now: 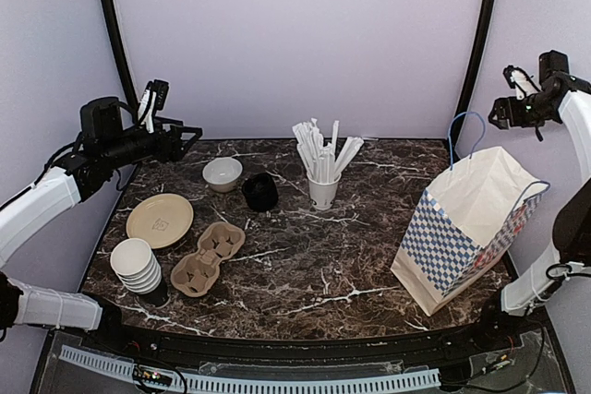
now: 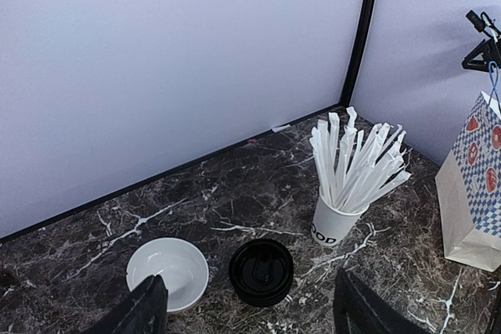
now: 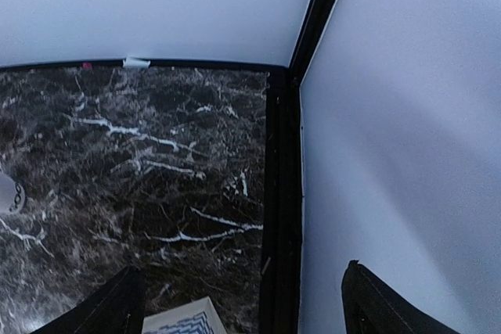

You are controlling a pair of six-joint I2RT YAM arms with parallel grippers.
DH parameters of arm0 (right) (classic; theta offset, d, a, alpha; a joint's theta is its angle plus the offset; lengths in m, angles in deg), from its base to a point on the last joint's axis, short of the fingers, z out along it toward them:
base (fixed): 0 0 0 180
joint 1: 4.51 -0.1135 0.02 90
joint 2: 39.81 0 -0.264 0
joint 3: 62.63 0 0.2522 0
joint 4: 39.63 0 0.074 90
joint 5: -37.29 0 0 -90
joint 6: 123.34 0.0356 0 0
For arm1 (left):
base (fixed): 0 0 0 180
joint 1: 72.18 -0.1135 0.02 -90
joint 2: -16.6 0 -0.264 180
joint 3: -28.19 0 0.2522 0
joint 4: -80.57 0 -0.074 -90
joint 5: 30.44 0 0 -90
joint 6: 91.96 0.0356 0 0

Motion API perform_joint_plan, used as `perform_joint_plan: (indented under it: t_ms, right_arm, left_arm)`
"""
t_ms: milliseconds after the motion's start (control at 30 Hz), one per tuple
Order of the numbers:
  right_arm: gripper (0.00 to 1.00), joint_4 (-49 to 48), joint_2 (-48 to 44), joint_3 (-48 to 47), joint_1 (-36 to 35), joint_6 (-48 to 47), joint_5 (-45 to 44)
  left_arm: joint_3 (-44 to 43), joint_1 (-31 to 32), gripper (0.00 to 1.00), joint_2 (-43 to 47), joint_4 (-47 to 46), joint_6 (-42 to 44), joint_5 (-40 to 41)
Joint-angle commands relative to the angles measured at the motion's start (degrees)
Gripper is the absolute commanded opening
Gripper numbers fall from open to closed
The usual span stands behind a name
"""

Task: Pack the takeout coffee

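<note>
Two claws are hanging wide open, left claw [image 1: 189, 138] and right claw [image 1: 495, 115], holding nothing. The takeout coffee [image 1: 260, 192] is sitting between the white bowl [image 1: 223, 173] and the straw cup [image 1: 323, 193].

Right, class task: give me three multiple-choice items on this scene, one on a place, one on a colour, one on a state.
1. On the table, the straw cup stands: A near left corner; B toward the back, mid-width; C far right edge.
2. The checks on the paper bag are: A green; B blue; C orange.
3. The left gripper is: A shut, empty; B shut on something; C open, empty.
Answers: B, it stands behind the table's centre; B, blue-and-white squares cover its side; C, its fingers stand apart with nothing between.
</note>
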Motion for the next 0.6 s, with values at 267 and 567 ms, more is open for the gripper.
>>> perform_joint_plan:
  t_ms: [267, 567]
  right_arm:
    - [0.78, 4.98, -3.51, 8.03, 0.48, -12.2, -12.19]
    - [0.75, 4.4, -3.03, 5.92, 0.49, -11.15, -10.31]
  left_arm:
    - [1.44, -0.54, 0.75, 1.05, -4.23, -1.88, -6.37]
    - [2.15, -0.54, 0.75, 1.12, -4.99, -2.01, -6.78]
